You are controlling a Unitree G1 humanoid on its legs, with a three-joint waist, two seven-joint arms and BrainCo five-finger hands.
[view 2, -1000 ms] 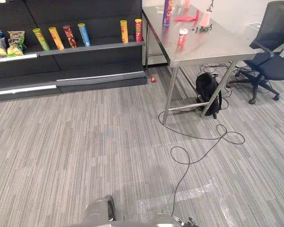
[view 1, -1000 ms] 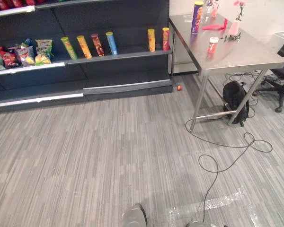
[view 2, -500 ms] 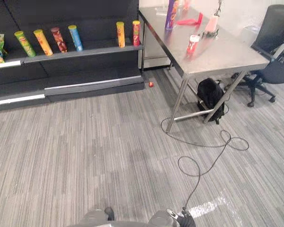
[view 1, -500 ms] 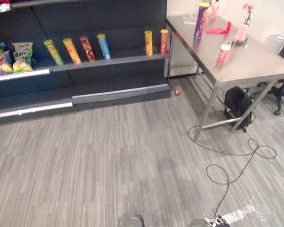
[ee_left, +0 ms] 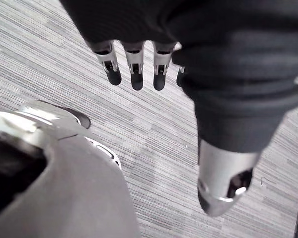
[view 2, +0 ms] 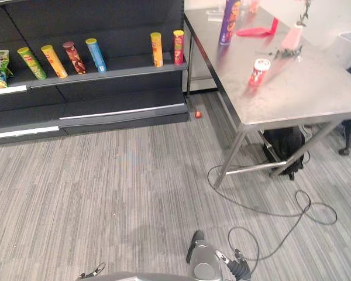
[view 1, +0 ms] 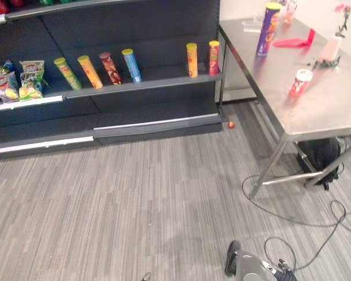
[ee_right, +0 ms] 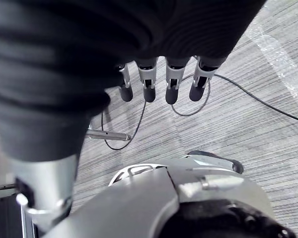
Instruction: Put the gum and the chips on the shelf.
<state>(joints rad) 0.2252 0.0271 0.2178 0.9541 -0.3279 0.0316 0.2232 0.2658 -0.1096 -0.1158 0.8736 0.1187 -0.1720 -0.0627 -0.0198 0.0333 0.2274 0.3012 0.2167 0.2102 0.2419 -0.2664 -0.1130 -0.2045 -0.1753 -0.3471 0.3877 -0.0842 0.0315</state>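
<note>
Standing upright on the right table (view 1: pixel 333 108) are seen the chips can (view 1: pixel 269 29) and gum tub (view 1: pixel 300 83); left hand (ee_left: pixel 134 63) and right hand (ee_right: pixel 172 83) are held straight-fingered, empty.

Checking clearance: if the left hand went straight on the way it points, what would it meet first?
Probably the grey carpet: the left hand hangs open, fingers pointing at it, nothing between.

shelf (view 1: pixel 158 82) free between blue can (view 1: pixel 131 65), yellow can (view 1: pixel 191 60)
</note>
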